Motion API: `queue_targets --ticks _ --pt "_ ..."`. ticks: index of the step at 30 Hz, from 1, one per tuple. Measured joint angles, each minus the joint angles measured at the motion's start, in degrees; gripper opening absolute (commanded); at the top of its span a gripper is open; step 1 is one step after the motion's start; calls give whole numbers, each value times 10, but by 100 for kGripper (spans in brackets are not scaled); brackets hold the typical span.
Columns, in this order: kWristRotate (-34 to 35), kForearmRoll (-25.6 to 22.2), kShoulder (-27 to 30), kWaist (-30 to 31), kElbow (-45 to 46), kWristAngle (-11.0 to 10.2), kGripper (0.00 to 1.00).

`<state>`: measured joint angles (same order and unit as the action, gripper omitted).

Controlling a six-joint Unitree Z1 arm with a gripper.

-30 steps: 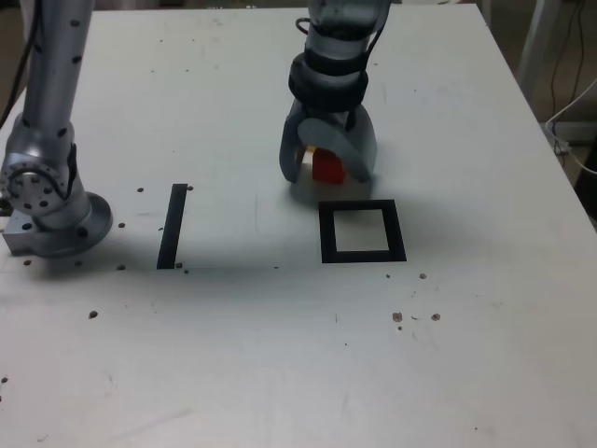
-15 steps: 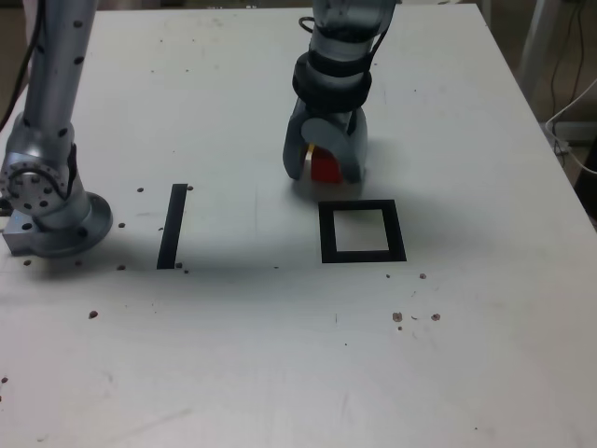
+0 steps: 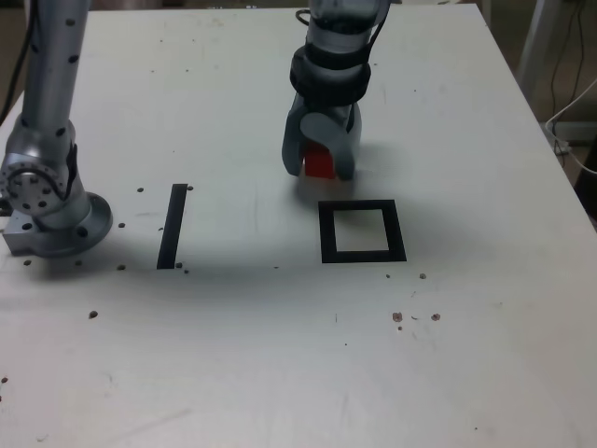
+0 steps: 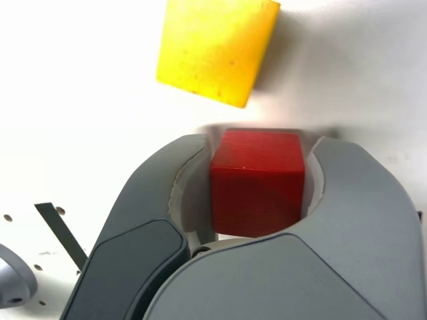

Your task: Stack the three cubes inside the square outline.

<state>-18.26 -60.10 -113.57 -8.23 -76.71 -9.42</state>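
Observation:
My gripper (image 3: 320, 166) is shut on the red cube (image 3: 320, 164), one jaw pressed against each side of it. In the exterior view the pair is just behind the square outline (image 3: 326, 233), low over the table. I cannot tell whether the cube still touches the table. The wrist view shows the red cube (image 4: 257, 183) clamped in my gripper (image 4: 257, 143). The yellow cube (image 4: 217, 50) lies on the table just beyond it, free and turned at an angle. The exterior view hides the yellow cube behind the gripper. The white centre of the outline holds nothing.
A narrow black strip (image 3: 173, 226) lies on the white table (image 3: 280, 355) at the exterior view's left. The arm's base (image 3: 47, 201) stands beside it at the left edge. Small dark specks dot the tabletop.
The jaws have closed from wide apart onto the red cube. The gripper has barely shifted, and the yellow edge seen beside the cube earlier no longer shows in the exterior view.

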Motion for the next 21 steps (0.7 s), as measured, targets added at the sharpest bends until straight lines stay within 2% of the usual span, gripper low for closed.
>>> queue_targets --ticks 6,12,21 --pt "51 -21 13 38 -8 14 30" --pt "135 -41 16 90 -21 46 30" --pt "226 -76 -13 128 -74 56 30"
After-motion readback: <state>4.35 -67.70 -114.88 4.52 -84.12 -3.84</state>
